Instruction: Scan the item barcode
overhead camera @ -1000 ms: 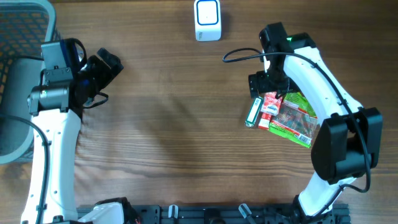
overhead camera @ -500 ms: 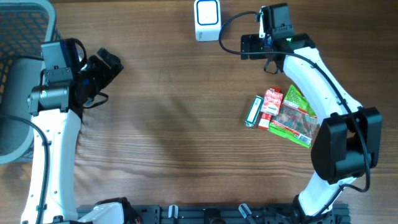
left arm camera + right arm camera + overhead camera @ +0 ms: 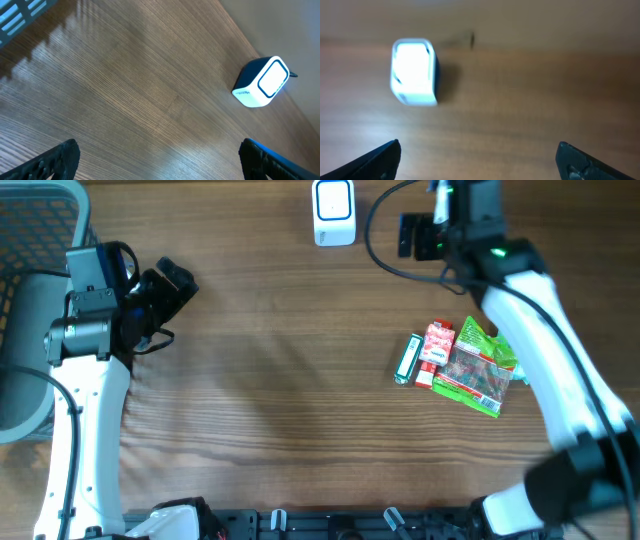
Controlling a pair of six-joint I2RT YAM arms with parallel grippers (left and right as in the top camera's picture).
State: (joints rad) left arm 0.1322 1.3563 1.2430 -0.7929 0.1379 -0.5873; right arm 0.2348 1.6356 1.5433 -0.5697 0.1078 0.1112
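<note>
Right jaws apart, empty, near white scanner (image 3: 333, 210), blurred in wrist view; left jaws apart over desk (image 3: 280, 410); packets (image 3: 460, 365) heaped, barcodes unreadable; basket (image 3: 40, 210) cropped.

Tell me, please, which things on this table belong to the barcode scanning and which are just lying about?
For the job: white scanner; green packet; red and white pack; slim green pack. I cannot tell which of these is to be scanned.
Lying about: plastic basket at the left edge.
</note>
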